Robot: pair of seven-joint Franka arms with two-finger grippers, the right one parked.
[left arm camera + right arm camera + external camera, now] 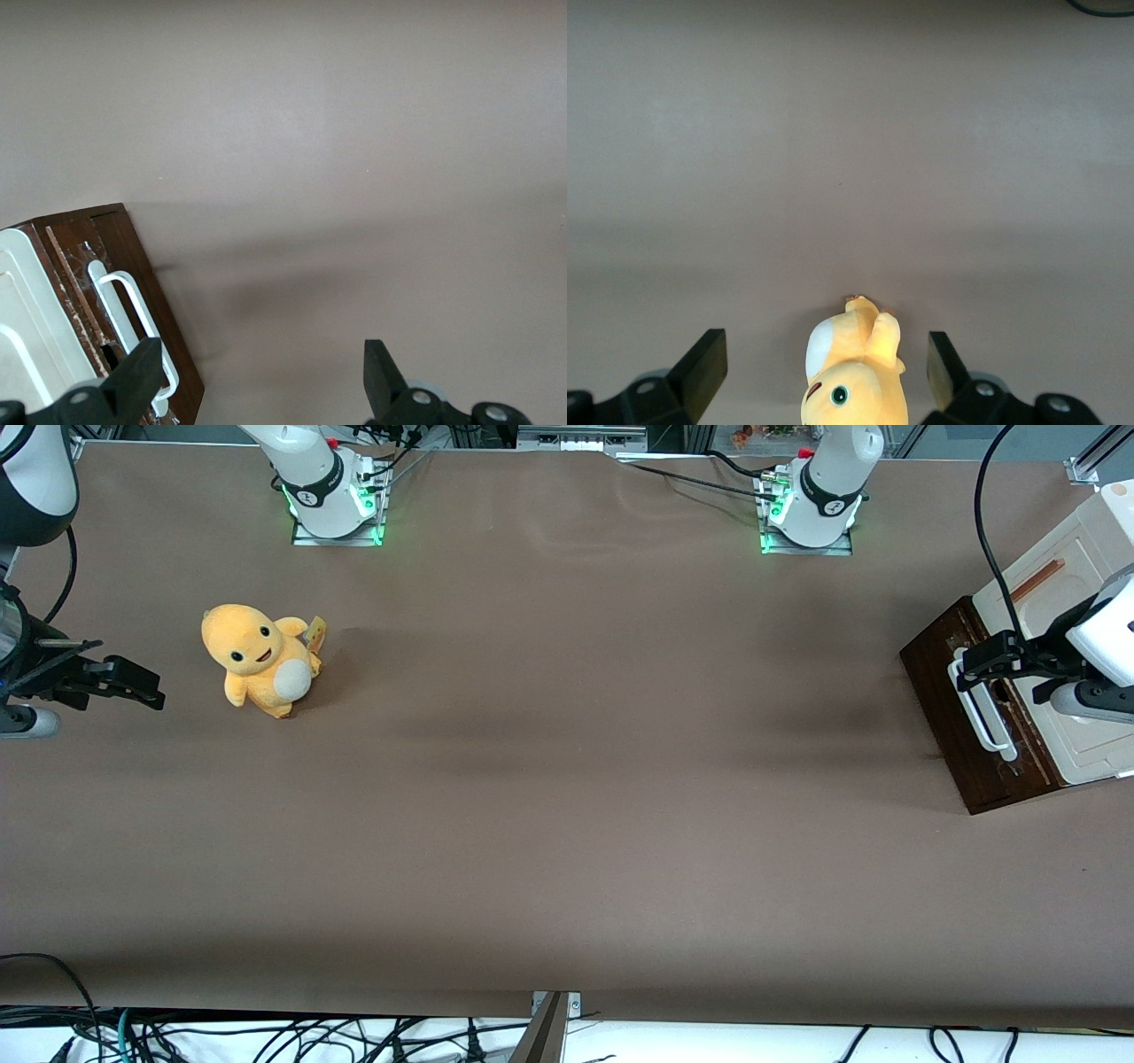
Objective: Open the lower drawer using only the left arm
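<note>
The lower drawer has a dark brown wooden front and a white loop handle. It sits at the foot of a cream-white cabinet at the working arm's end of the table. The left arm reaches over the cabinet. Its black gripper hovers at the end of the handle farther from the front camera. In the left wrist view the gripper is open wide and holds nothing. One of its fingers overlaps the handle on the brown front.
A cream-white panel with a small copper-brown handle lies above the drawer. A yellow plush toy stands toward the parked arm's end and shows in the right wrist view. The brown table covering spreads between them.
</note>
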